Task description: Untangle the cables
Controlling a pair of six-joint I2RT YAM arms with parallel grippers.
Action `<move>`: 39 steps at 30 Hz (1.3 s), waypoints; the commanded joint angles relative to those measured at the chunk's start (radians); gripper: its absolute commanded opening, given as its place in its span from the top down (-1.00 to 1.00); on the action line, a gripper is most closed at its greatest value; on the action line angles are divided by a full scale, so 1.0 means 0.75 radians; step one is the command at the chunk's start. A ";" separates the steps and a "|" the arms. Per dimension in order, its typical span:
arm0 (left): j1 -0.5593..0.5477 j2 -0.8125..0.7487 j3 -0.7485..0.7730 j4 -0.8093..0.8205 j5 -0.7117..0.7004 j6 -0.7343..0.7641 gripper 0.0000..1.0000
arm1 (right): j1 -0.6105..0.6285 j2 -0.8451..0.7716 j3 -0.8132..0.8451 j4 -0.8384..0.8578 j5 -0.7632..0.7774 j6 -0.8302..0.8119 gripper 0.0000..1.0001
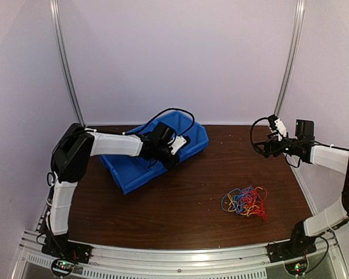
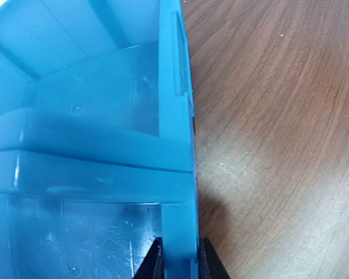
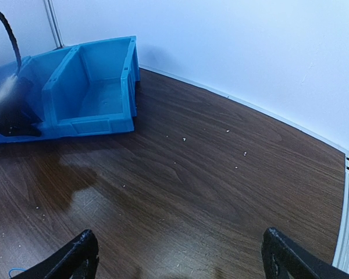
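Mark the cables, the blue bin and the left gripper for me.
cables (image 1: pixel 245 202), top external view, middle of the tangle.
blue bin (image 1: pixel 128 171), top external view, near wall.
left gripper (image 2: pixel 180 261), left wrist view, between fingertips.

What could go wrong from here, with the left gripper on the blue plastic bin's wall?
The left gripper pinches only one thin wall of the blue plastic bin, which looks tilted; it may slip or twist free. The tangled bundle of thin red, blue and yellow cables lies loose on the dark wooden table; a sliding bin could sweep it. The open right gripper hovers far from both.
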State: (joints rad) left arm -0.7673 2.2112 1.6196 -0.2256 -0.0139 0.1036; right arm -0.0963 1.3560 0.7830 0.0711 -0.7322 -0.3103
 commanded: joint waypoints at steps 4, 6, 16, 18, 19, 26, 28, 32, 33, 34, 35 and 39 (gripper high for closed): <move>0.109 0.018 0.055 -0.002 -0.171 0.210 0.66 | -0.009 -0.005 0.031 -0.002 -0.004 0.000 -0.96; 0.109 0.009 0.050 -0.002 -0.182 0.245 0.65 | -0.010 -0.010 0.030 -0.001 0.002 0.001 -0.96; -0.006 -0.219 0.044 -0.016 -0.195 0.243 0.01 | -0.011 -0.024 0.052 -0.035 -0.010 -0.013 -0.98; -0.029 -0.268 0.057 -0.054 -0.214 0.221 -0.03 | -0.011 -0.035 0.098 -0.159 -0.031 -0.078 -0.99; -0.035 -0.297 0.057 -0.081 -0.217 0.203 -0.04 | -0.010 -0.039 0.136 -0.253 -0.053 -0.140 -0.99; -0.042 -0.591 -0.188 -0.013 -0.117 -0.028 -0.08 | 0.029 -0.098 0.291 -1.059 0.000 -0.763 -0.73; -0.042 -0.642 -0.241 -0.001 -0.060 -0.105 -0.08 | 0.063 -0.157 0.256 -1.200 0.043 -0.897 -0.70; -0.064 -0.707 -0.343 0.066 0.043 -0.105 0.19 | 0.230 -0.285 0.125 -1.424 0.212 -1.122 -0.75; -0.078 -0.714 -0.348 0.074 -0.030 -0.098 0.19 | 0.299 -0.318 0.081 -1.434 0.302 -1.126 -0.77; -0.085 -0.719 -0.346 0.075 -0.071 -0.098 0.17 | 0.359 -0.351 0.033 -1.419 0.406 -1.115 -0.79; -0.085 -0.728 -0.345 0.077 -0.088 -0.111 0.13 | 0.411 -0.366 -0.007 -1.409 0.494 -1.114 -0.80; -0.085 -0.814 -0.416 0.149 -0.085 -0.134 -0.14 | 0.482 -0.309 -0.102 -1.375 0.727 -1.134 -0.84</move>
State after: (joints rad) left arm -0.8284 1.6783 1.3476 -0.2195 -0.0666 0.0349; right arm 0.2363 1.0859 0.7563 -0.9134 -0.4358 -1.0931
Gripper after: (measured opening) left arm 0.529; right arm 0.918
